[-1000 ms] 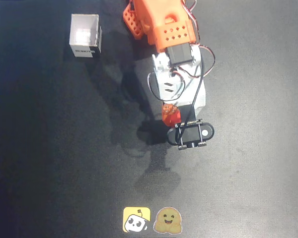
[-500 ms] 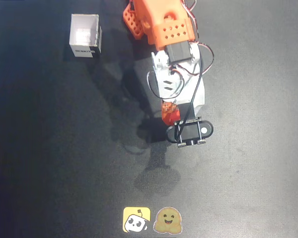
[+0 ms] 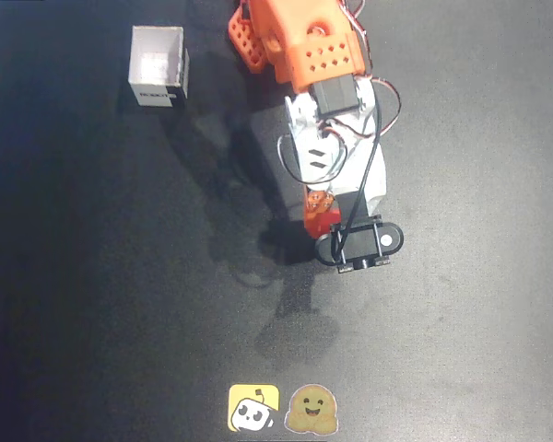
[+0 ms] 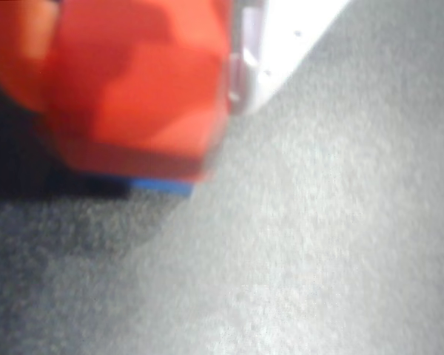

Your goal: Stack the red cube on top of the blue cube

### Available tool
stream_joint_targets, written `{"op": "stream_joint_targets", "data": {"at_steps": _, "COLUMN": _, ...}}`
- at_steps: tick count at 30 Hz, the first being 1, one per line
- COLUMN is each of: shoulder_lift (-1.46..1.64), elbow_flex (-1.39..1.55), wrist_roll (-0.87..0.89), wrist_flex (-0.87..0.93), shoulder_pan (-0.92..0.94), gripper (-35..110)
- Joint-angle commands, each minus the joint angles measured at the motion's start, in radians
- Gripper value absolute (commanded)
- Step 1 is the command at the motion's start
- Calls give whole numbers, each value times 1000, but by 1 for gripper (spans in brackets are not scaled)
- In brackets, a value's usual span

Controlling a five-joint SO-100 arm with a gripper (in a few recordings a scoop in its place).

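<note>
From above, the orange and white arm (image 3: pixel 318 92) reaches down from the top edge toward the middle of the black table (image 3: pixel 92 304), and the red cube (image 3: pixel 320 209) shows as a small red patch at the gripper (image 3: pixel 321 207), just above the black round camera mount (image 3: pixel 361 244) on the wrist; whether the fingers press on the cube cannot be told from here. A white open box (image 3: pixel 158 66) stands well apart at the upper left. Two stickers lie side by side at the bottom edge, a yellow square one (image 3: pixel 253 408) and a tan smiling one (image 3: pixel 312 410).
</note>
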Motion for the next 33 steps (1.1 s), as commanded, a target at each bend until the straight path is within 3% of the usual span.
{"op": "stream_joint_targets", "data": {"at_steps": 1, "shoulder_lift": 32, "elbow_flex": 3, "wrist_roll": 0, "wrist_flex": -23, "shoulder_pan": -9, "gripper": 19}}
{"op": "stream_joint_targets", "data": {"at_steps": 16, "shoulder_lift": 78, "elbow_flex": -25, "wrist_roll": -17, "wrist_flex": -32, "shoulder_pan": -11, "gripper": 29}}
{"op": "stream_joint_targets", "data": {"at_steps": 24, "shoulder_lift": 324, "elbow_flex": 14, "wrist_roll": -169, "wrist_flex": -11, "shoulder_pan": 37, "gripper": 31}}
{"op": "stream_joint_targets", "data": {"at_steps": 30, "shoulder_lift": 526, "elbow_flex": 52, "wrist_roll": -244, "wrist_flex": 101, "shoulder_pan": 101, "gripper": 0}}
{"op": "stream_joint_targets", "data": {"at_steps": 33, "shoulder_lift": 600, "elbow_flex": 109, "wrist_roll": -247, "wrist_flex": 156, "shoulder_pan": 133, "gripper": 0}}
